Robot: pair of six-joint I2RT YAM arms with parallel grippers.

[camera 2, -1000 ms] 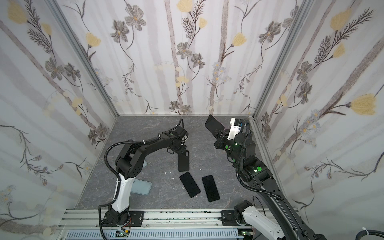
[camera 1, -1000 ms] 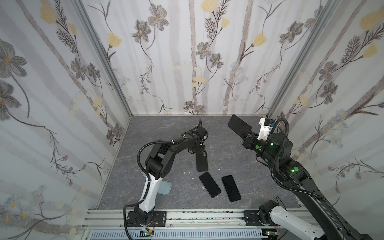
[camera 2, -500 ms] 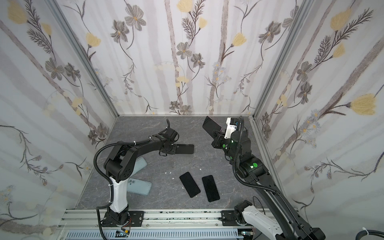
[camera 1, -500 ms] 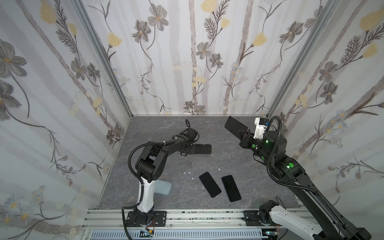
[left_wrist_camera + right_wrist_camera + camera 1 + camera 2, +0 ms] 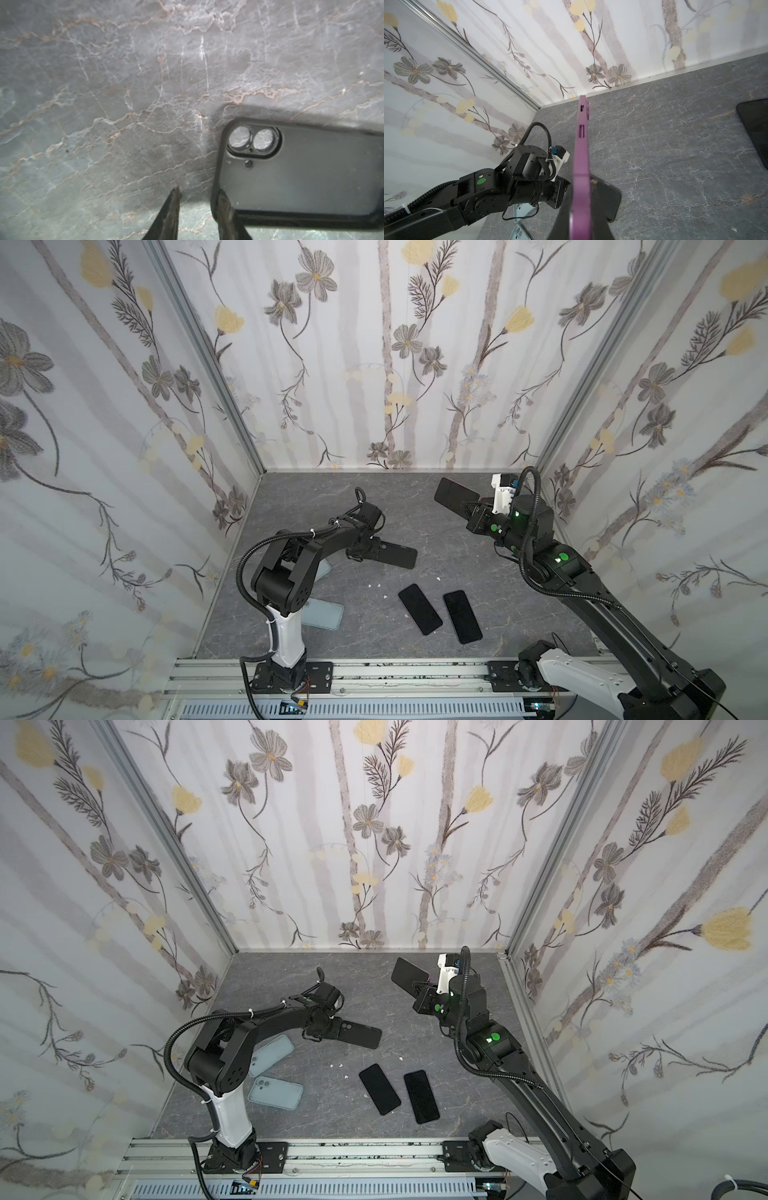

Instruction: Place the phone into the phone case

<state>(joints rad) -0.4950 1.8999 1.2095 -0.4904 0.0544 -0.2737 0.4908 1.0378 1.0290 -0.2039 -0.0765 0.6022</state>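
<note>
On the grey table (image 5: 457, 572), in both top views, we find the black case (image 5: 395, 553) lying flat near the middle. Its long axis runs from the left gripper (image 5: 368, 548) out toward the right, and the end with the lens holes sits just by that gripper. The phone (image 5: 455, 497) is off the table: the right gripper (image 5: 471, 510) holds it by one end, raised at the far right, dark face up, its length slanting toward the back wall. So the case lies to the left of the phone and nearer the front, lower and well apart. By our reckoning the right arm must carry the phone that way and turn it to match the case's length. Two spare phones (image 5: 379, 1089) lie near the front, and two pale blue cases (image 5: 276, 1092) lie by the left arm's base. In the left wrist view the left gripper (image 5: 199, 191) is released: bare table shows between its fingers (image 5: 173, 207), and the other finger overlaps the corner of the black case (image 5: 301, 172). We see the table's veins through the lens holes, so the case is empty; its open side is up. In the right wrist view the phone (image 5: 581, 155) shows edge-on, purple, clenched between the fingers of the right gripper (image 5: 581, 212). The black case (image 5: 609, 197) lies beyond and below it, the left arm (image 5: 488, 187) alongside.
</note>
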